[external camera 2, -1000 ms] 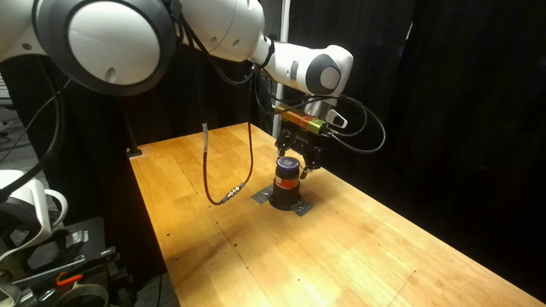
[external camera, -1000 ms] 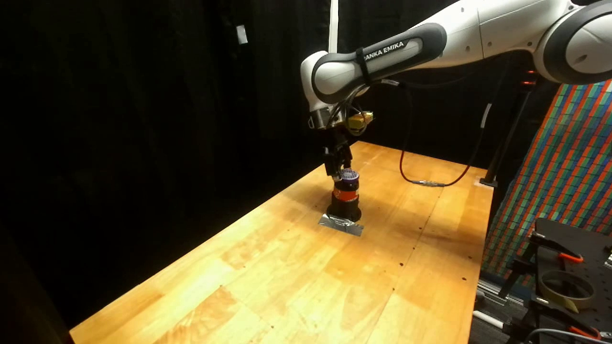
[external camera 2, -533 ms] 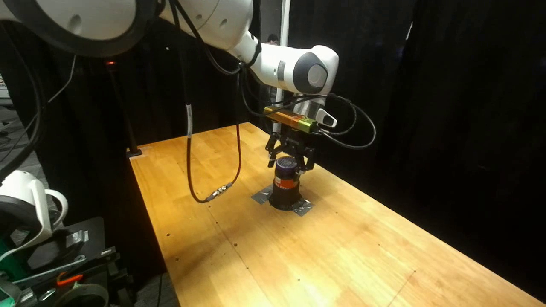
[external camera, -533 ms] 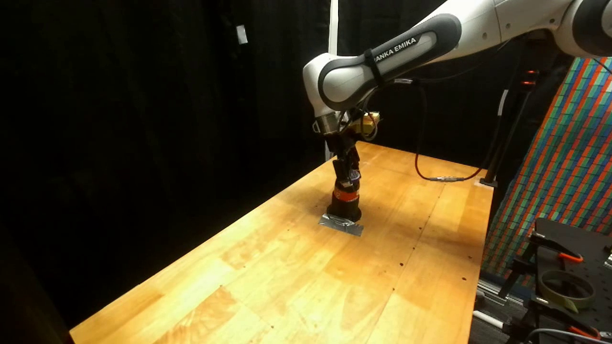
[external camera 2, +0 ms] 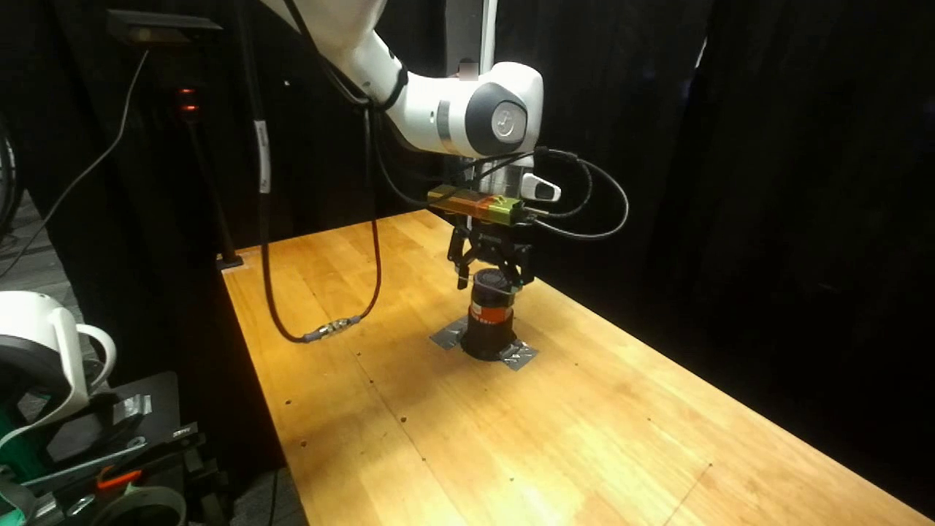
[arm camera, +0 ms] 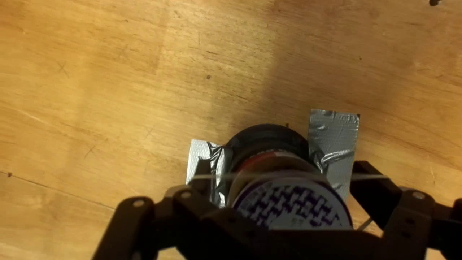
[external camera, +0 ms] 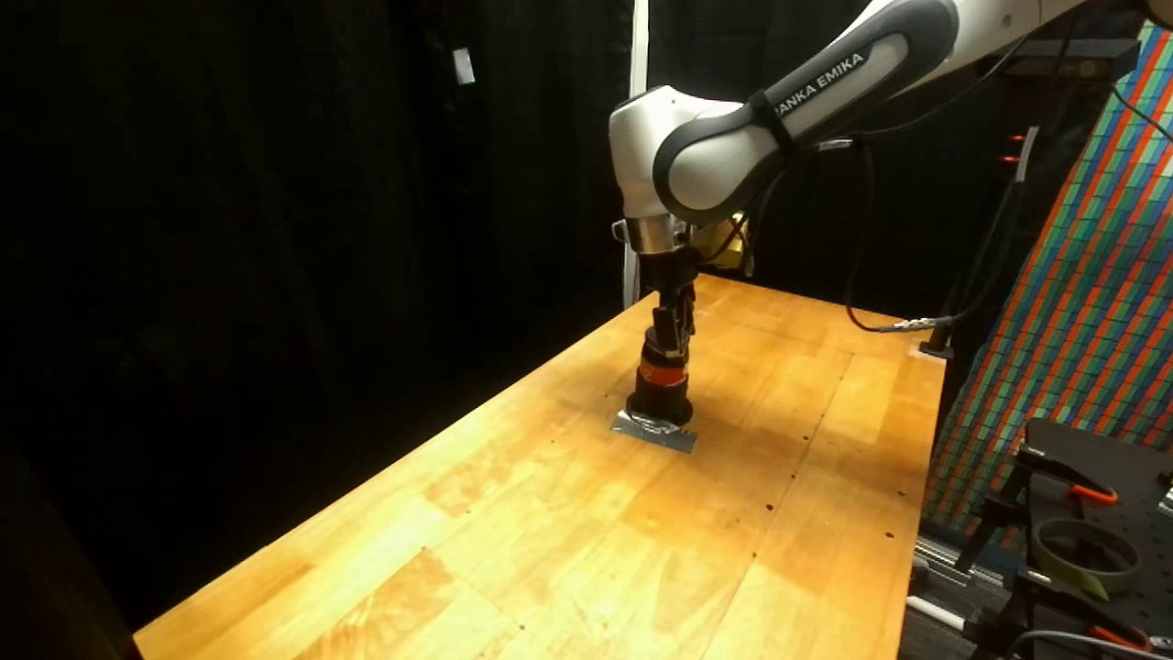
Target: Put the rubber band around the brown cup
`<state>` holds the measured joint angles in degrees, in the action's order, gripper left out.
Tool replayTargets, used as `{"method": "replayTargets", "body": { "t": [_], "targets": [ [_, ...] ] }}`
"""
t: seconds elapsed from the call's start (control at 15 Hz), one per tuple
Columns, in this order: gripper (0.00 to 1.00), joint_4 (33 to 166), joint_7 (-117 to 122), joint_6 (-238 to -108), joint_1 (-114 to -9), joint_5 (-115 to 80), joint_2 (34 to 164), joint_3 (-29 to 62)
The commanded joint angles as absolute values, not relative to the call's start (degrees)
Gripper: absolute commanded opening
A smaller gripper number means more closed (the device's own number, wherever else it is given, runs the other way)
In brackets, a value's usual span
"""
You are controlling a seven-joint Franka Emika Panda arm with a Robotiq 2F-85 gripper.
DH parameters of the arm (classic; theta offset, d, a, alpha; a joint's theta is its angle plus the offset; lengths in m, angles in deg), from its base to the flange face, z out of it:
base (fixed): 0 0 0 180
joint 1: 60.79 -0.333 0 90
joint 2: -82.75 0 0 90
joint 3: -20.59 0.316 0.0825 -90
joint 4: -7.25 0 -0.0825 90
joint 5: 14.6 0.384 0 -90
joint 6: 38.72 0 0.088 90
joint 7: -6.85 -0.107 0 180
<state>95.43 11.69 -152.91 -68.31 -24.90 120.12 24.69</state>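
Observation:
The brown cup point(external camera: 662, 378) stands upright on the table, dark with an orange-red stripe; it also shows in an exterior view point(external camera 2: 491, 315) and the wrist view point(arm camera: 269, 139). Its top has a purple-and-white patterned lid point(arm camera: 296, 206). My gripper point(external camera 2: 492, 282) is over the cup's top, fingers spread on either side, as the wrist view point(arm camera: 285, 177) also shows. The thin pale rubber band point(arm camera: 364, 176) is stretched between the two fingers. One strand crosses at the lid's edge; much of the other strand is hidden. I cannot tell if the band fully encircles the cup.
Silver tape point(external camera 2: 518, 356) holds the cup's base to the wooden table point(external camera: 568, 532). A cable loop point(external camera 2: 336, 327) hangs from the arm over the table. A black side cart point(external camera: 1100, 458) with a tape roll point(external camera: 1086, 555) stands beside the table.
My gripper has moved over the cup and straightened, from tilted at one side to fingers on both sides of the top. The stretched band has come along with it. The cup has not moved.

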Motion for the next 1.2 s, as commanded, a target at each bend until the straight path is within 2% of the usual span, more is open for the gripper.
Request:
{"method": "replayTargets", "body": {
  "t": [0.0, 0.4, 0.47, 0.53, 0.8, 1.0, 1.13],
  "targets": [
    [1.00, 109.4, 7.6, -161.7, -69.8, -28.1, 111.5, 23.5],
    [1.00, 126.4, 2.9, -174.5, -70.5, -32.7, 103.1, 23.2],
    [0.75, 129.3, 0.6, -179.2, -71.0, -34.5, 101.9, 22.6],
    [0.74, 132.2, -2.0, -184.0, -71.6, -36.6, 100.5, 21.8],
    [0.42, 143.3, -18.5, -204.2, -77.2, -52.9, 96.2, 13.5],
    [0.19, 143.8, -32.6, -213.2, -87.2, -68.6, 96.2, -0.9],
    [0.12, 141.9, -42.0, -216.9, -94.0, -78.7, 97.8, -10.2]
  ]
}}
